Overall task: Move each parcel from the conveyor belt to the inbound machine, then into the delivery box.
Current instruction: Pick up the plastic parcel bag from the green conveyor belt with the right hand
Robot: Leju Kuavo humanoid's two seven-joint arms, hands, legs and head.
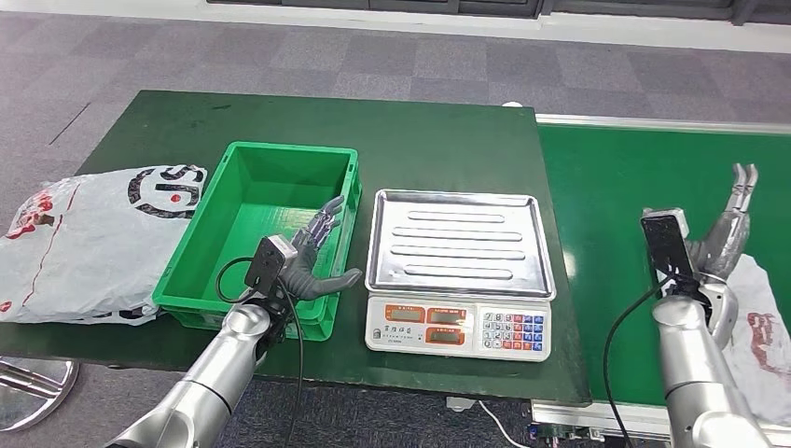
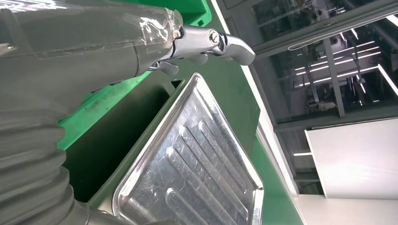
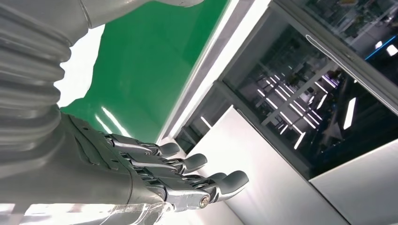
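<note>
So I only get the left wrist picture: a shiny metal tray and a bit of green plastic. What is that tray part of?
Observer: It tops a weighing scale with a display and keypad on its front.
Operator: And the green plastic?
Observer: That is a green crate beside the scale, with nothing inside. The left hand hovers at its rim, holding nothing.
Operator: Where are the parcels?
Observer: A white table bag lies on the crate's other side. A white belt bag lies on the green belt, next to the right hand, whose fingers are spread and hold nothing.
</note>
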